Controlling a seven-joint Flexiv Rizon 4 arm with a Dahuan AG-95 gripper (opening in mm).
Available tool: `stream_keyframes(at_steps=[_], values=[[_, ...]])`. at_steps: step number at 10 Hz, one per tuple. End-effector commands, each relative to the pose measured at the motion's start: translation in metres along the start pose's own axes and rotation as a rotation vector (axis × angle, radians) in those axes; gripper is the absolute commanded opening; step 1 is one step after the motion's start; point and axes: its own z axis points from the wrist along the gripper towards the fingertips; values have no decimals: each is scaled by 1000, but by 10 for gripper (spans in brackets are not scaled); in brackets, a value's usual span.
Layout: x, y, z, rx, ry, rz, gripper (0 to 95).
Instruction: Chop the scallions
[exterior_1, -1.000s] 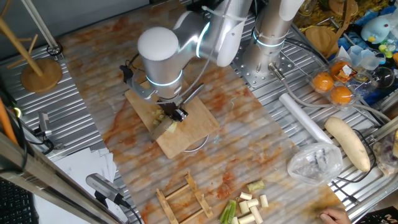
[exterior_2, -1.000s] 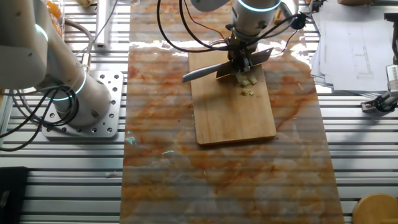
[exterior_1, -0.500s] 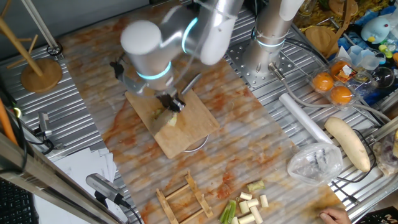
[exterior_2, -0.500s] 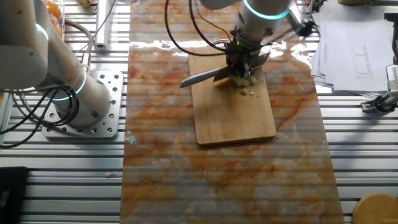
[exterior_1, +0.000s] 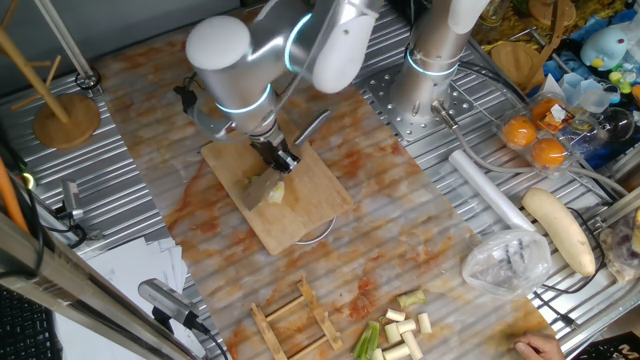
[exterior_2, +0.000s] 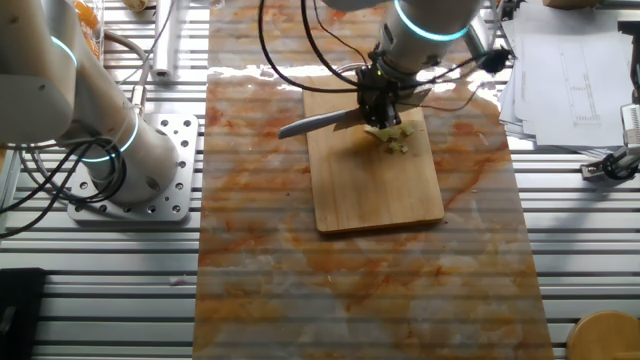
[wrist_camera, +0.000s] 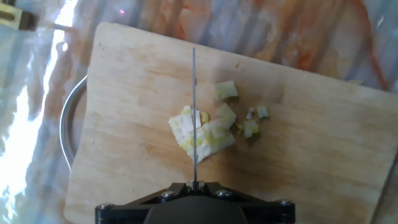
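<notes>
A heap of pale yellowish chopped scallion bits (wrist_camera: 202, 130) lies on the wooden cutting board (wrist_camera: 323, 162), with a few loose bits to its right. My gripper (wrist_camera: 194, 185) is shut on a knife (wrist_camera: 194, 112), seen edge-on above the heap. In one fixed view the gripper (exterior_1: 280, 158) is over the bits (exterior_1: 274, 192) on the board (exterior_1: 300, 215). In the other fixed view the gripper (exterior_2: 375, 92) holds the knife (exterior_2: 320, 122) with its handle pointing left, beside the bits (exterior_2: 392, 137). More uncut scallion segments (exterior_1: 398, 332) lie at the table's front.
A wooden rack (exterior_1: 292, 320) stands near the front. A long white radish (exterior_1: 560, 228), a clear plastic bag (exterior_1: 508, 262), a white roll (exterior_1: 488, 190) and oranges (exterior_1: 535, 140) lie to the right. A second arm's base (exterior_2: 130, 160) stands left of the board.
The arm has shifted slightly sideways and up, still over the board; the knife has shifted and tilted, and the scallion bits lie gathered in a tighter heap.
</notes>
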Motion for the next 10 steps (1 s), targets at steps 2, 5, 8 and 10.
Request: stream_keyframes(at_steps=[2,5,8,10], values=[[4,4,1,1,-7,4,0],[3,7,9,6,-18,10,0],[-16,18,24,30,-104,26,0],[-40,29,45,82,-137,51,0]])
